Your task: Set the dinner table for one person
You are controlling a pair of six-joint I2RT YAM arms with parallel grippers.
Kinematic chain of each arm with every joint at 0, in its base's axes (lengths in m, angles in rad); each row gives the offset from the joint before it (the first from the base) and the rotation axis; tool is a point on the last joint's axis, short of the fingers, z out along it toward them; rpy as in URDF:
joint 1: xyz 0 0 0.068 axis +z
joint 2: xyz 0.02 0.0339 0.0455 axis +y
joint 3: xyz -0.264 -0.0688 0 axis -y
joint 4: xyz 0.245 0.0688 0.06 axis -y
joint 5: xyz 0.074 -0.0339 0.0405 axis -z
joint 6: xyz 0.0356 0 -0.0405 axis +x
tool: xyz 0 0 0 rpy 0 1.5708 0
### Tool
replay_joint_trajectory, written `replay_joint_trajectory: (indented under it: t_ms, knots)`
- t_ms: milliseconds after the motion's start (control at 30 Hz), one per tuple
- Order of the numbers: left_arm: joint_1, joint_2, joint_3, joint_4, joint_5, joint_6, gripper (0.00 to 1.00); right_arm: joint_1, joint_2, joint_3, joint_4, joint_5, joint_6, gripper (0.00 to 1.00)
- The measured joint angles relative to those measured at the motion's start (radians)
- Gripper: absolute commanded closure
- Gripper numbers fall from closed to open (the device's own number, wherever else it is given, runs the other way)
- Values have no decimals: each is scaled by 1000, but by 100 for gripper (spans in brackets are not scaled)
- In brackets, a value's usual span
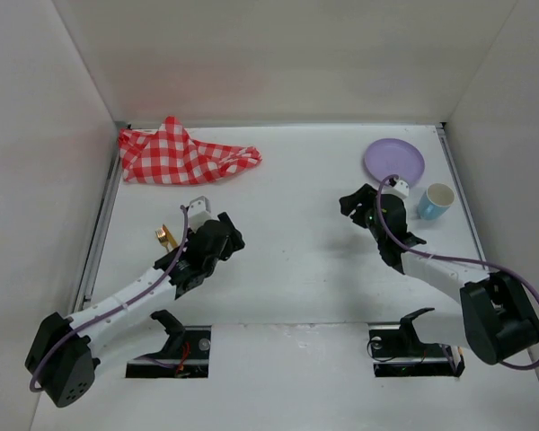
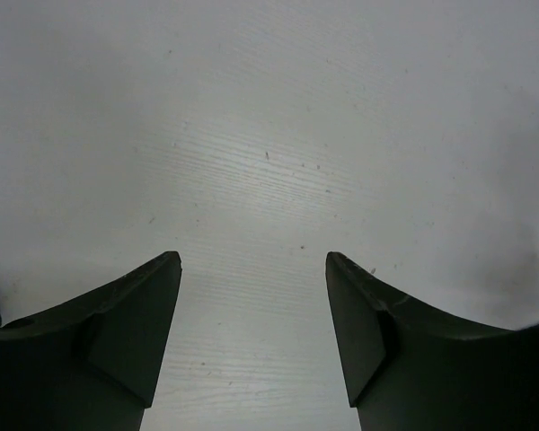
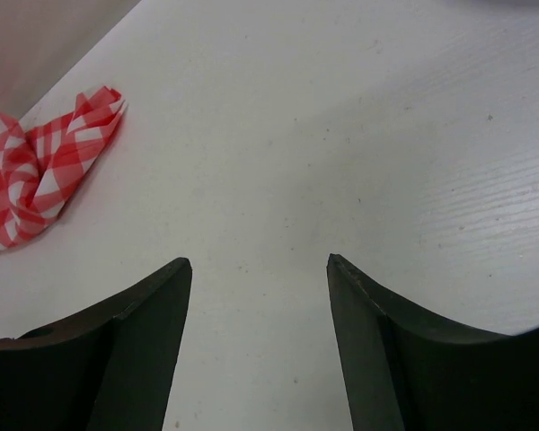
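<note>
While nothing looks laid out, you seem barely started | left hand (image 2: 251, 314) and right hand (image 3: 259, 323) part open, empty | worktop (image 1: 296, 269) fills frame | plate (image 1: 393, 160), cup (image 1: 436, 203) upper right, cloth (image 1: 184, 154) upper left, unplaced

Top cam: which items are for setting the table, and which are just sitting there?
For the job:
- dinner table
- purple plate
- blue cup
- red-and-white checked cloth
- small gold item by the left arm, possibly cutlery; mostly hidden

Just there:
- upright white panels edging the table, fixed surround
</note>
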Motion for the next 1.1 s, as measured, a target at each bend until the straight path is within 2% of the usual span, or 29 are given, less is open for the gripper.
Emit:
replay_joint_trajectory:
  t_ms: [267,300,367,400,433,500,533,567,633,667,700,733,800,867,1000,1100]
  knots:
    - [66,-40,-40,89,1,2,37,0,14,0,0,0,2,32]
    - [74,-42,-45,101,1,4,38,0,14,0,0,0,2,38]
    - [92,-36,-46,117,0,7,39,0,17,0,1,-1,-1,61]
    - [106,-29,-46,129,-6,9,40,0,18,0,0,-2,0,80]
    - [121,-21,-46,140,-21,10,49,0,18,0,0,-3,-2,91]
    - [147,-1,-45,163,-60,11,71,0,18,1,-1,-5,0,96]
    - [161,16,-42,174,-83,16,85,1,18,2,-5,-7,-1,95]
    - [175,38,-36,185,-103,23,92,2,18,4,-8,-7,-3,94]
    - [208,108,0,207,-136,47,92,8,18,5,-8,-6,-8,89]
    - [225,154,28,223,-148,60,89,11,18,6,-10,-7,-10,84]
    - [241,197,56,239,-157,72,82,16,18,8,-11,-7,-13,78]
    - [261,247,92,259,-164,86,72,20,18,10,-11,-8,-16,67]
    - [300,354,179,298,-176,115,56,22,19,12,-11,-8,-19,53]
    - [332,460,275,324,-187,141,46,23,26,16,-10,-11,-24,44]
    - [373,691,504,360,-215,212,37,32,44,25,-10,-24,-29,37]
    - [390,862,674,360,-253,287,36,41,54,29,-10,-34,-30,36]
